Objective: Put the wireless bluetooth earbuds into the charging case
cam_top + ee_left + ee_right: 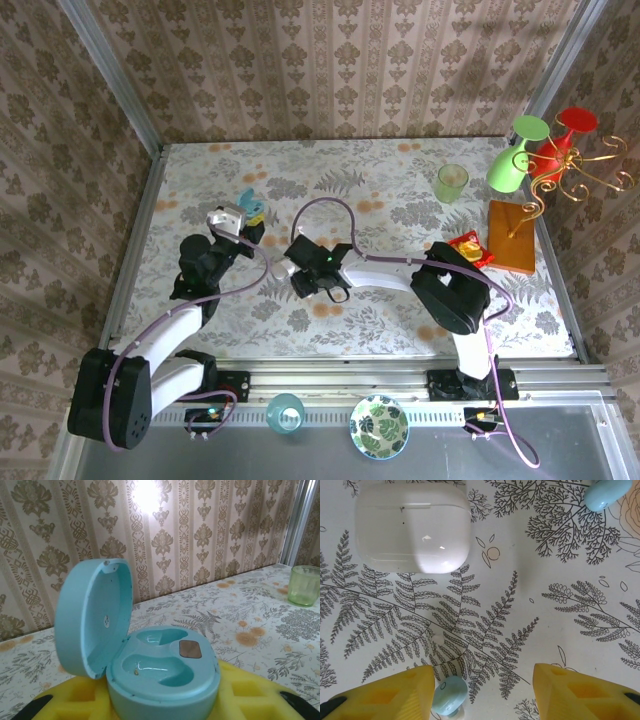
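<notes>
My left gripper (165, 707) is shut on a teal-blue charging case (165, 672), its yellow pads (255, 695) on either side of the base. The lid (92, 615) stands open and both earbud wells are empty. In the top view this case (256, 208) is held above the table's left part. My right gripper (485, 687) hangs open just over the cloth. One pale blue earbud (449, 696) lies against its left finger (395, 695), and a second earbud (607, 492) lies at the far right. A closed glossy white case (412, 527) rests ahead on the left.
A green cup (451, 182) stands at the back right, with green (515, 155) and red (565, 140) wine glasses, a gold stand (580, 175), a wooden board (512, 237) and a snack packet (470, 247). A patterned bowl (379, 427) and a teal cup (285, 412) sit on the near rail.
</notes>
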Robot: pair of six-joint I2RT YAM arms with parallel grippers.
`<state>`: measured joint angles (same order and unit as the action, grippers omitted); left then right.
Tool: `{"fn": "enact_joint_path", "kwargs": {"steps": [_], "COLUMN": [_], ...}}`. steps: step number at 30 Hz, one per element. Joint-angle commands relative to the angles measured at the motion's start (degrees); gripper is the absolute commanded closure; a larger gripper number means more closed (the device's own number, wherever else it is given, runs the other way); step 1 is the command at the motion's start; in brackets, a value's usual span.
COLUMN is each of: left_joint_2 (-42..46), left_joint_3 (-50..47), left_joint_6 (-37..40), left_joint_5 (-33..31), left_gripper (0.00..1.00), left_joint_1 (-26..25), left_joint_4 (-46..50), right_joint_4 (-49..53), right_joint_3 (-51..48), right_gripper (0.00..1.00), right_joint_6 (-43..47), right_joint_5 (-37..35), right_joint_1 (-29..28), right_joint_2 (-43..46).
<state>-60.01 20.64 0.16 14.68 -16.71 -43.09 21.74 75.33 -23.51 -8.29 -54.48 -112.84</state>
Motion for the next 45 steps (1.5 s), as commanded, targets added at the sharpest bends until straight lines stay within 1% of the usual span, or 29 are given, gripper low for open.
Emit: {"fn": "enact_joint_path", "kwargs": {"steps": [1,9,20,23,26,34,36,42,45], "left_joint_2": [-0.1,-0.1,-0.3,-0.5,-0.9,-1.8,-1.8,-2.0,-2.1], "left_joint_3": [0.3,0.1,-0.3,-0.2,0.0,0.6,0.6,1.2,1.5], "left_joint_6": [-1.4,-1.6,-2.1,-2.3,-2.4,-2.6,-2.3,-1.9,-1.7], "left_joint_5": [-0.7,-0.5,0.0,0.2,0.4,0.7,0.4,-0.2,-0.1], "left_gripper": [0.77,0.77,0.78,0.78,0.77,0.78,0.77,0.77,0.78], "left_joint_1": [0.5,0.5,0.5,0.5,0.5,0.5,0.5,0.8,1.1], "left_joint_4": [-1.0,-0.9,-1.0,-1.0,-1.2,-1.6,-1.4,-0.4,-0.1], "right_joint_4": [4.4,7.8,8.7,10.5,10.5,11.2,11.8,16.2,17.0], "right_joint_3": [2.4,4.0,1.0,0.9,0.7,3.1,3.9,7.2,8.4], "right_gripper": [0.45,0.46,0.49,0.5,0.54,0.54,0.54,0.55,0.54], "right_joint_6": [2.6,4.7,4.2,3.7,3.0,3.3,3.0,2.7,2.1], "right_joint_5": [-3.6,-5.7,-8.6,-9.6,-9.7,-9.3,-10.0,-15.7,-16.8], "right_joint_1": [-1.0,-2.5,-2.5,-2.4,-2.1,-1.9,-2.1,-3.5,-4.3], "right_joint_2": [-2.2,-3.9,-0.7,-0.2,-0.2,-0.8,-1.1,-3.1,-3.5]}}
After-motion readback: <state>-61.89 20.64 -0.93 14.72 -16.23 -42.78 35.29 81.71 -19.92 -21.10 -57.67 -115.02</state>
